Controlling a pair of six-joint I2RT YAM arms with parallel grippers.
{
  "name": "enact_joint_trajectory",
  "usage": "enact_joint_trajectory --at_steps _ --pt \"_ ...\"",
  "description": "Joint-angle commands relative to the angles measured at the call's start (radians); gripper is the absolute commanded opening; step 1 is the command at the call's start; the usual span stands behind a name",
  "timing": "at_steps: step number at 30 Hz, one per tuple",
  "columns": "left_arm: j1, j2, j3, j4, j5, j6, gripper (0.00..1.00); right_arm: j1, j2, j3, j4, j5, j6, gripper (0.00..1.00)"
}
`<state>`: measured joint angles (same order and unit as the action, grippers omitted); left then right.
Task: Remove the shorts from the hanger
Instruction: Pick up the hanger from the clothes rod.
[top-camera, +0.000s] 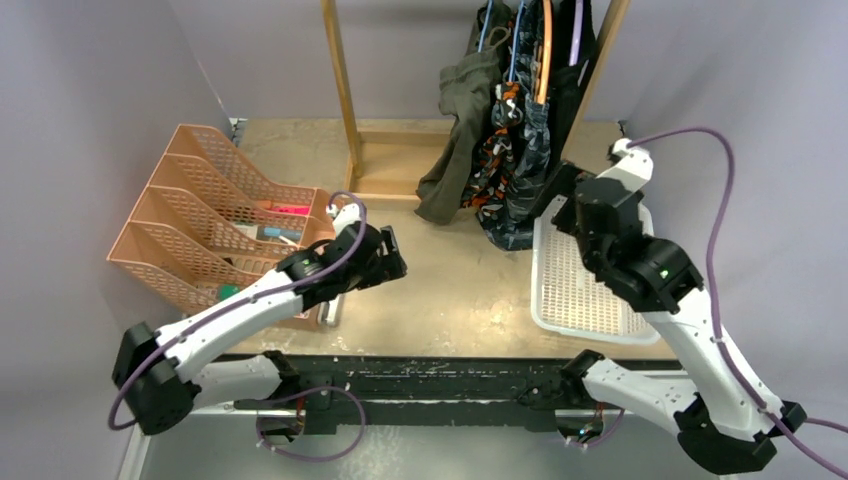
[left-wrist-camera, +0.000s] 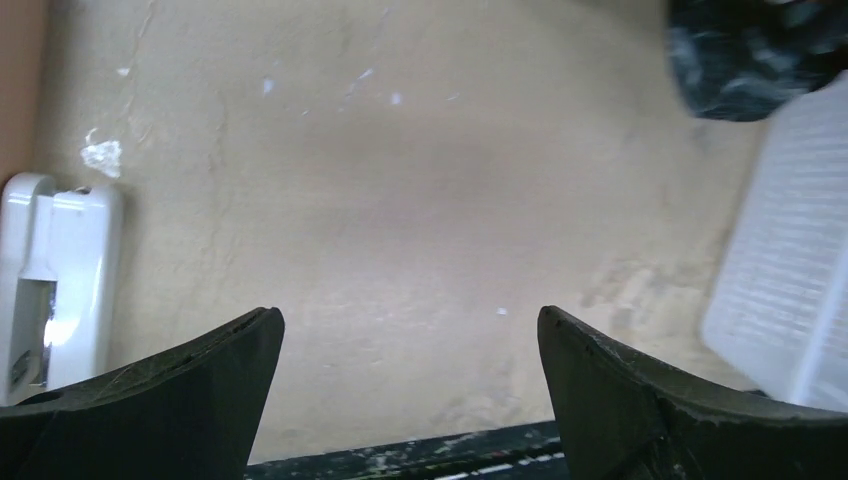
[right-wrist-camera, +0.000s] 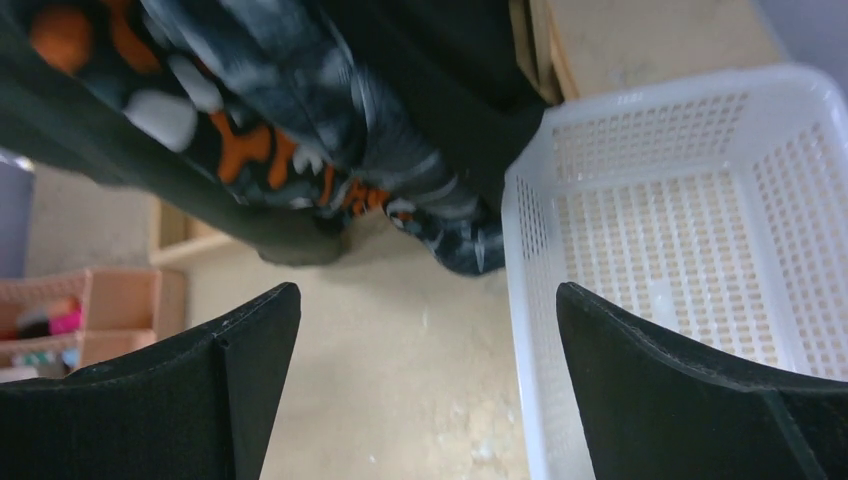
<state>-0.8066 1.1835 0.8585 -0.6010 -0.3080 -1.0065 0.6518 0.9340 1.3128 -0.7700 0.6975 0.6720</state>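
Note:
Several shorts hang on hangers (top-camera: 545, 60) from a wooden rack at the back: olive green shorts (top-camera: 455, 150), orange camouflage shorts (top-camera: 497, 150), grey-blue camouflage shorts (top-camera: 528, 175) and black shorts (top-camera: 570, 90). My right gripper (top-camera: 562, 195) is open, just right of the shorts. In the right wrist view the gripper (right-wrist-camera: 428, 300) is empty, with the orange camouflage (right-wrist-camera: 240, 140) and grey-blue camouflage (right-wrist-camera: 330, 110) hems in view. My left gripper (top-camera: 395, 255) is open over bare table, well left of the shorts. In its wrist view the left gripper (left-wrist-camera: 410, 330) holds nothing.
A white mesh basket (top-camera: 575, 280) lies on the table under my right arm, its rim (right-wrist-camera: 520, 300) below the right fingers. An orange file organizer (top-camera: 215, 215) stands at the left. The rack's wooden post (top-camera: 345, 100) and base sit at the back.

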Motion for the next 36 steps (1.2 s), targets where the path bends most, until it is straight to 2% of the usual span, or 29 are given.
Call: enact_joint_trajectory --at_steps 1,3,7,10,15,18,23,25,35,36 --pt "-0.002 -0.134 0.037 0.021 0.035 0.009 0.99 -0.061 0.026 0.172 0.056 0.006 -0.11 0.99" --pt "-0.002 -0.174 0.035 0.009 0.036 0.006 0.99 -0.078 0.082 0.282 0.062 -0.052 -0.18 0.99" --pt "-0.002 -0.211 0.051 -0.025 0.025 0.004 0.99 -0.091 0.192 0.48 0.099 -0.049 -0.274 0.97" --pt "-0.002 -0.216 0.07 -0.043 0.022 0.006 0.99 -0.141 0.281 0.617 0.115 -0.062 -0.345 0.89" --pt "-0.001 -0.228 0.082 -0.055 0.019 0.009 1.0 -0.314 0.424 0.789 0.112 -0.276 -0.386 0.8" --pt "-0.002 -0.246 0.07 -0.06 0.012 -0.004 1.0 -0.414 0.487 0.841 0.116 -0.471 -0.384 0.77" --pt "-0.002 -0.262 0.057 -0.063 0.012 -0.017 1.0 -0.513 0.564 0.883 0.127 -0.639 -0.367 0.71" --pt "-0.002 -0.264 0.06 -0.069 0.007 -0.017 1.0 -0.533 0.596 0.91 0.101 -0.659 -0.371 0.7" --pt "-0.002 -0.295 0.04 -0.083 -0.005 -0.043 1.0 -0.539 0.678 0.887 0.13 -0.711 -0.402 0.51" --pt "-0.001 -0.293 0.044 -0.085 -0.005 -0.043 1.0 -0.538 0.683 0.882 0.137 -0.742 -0.4 0.46"
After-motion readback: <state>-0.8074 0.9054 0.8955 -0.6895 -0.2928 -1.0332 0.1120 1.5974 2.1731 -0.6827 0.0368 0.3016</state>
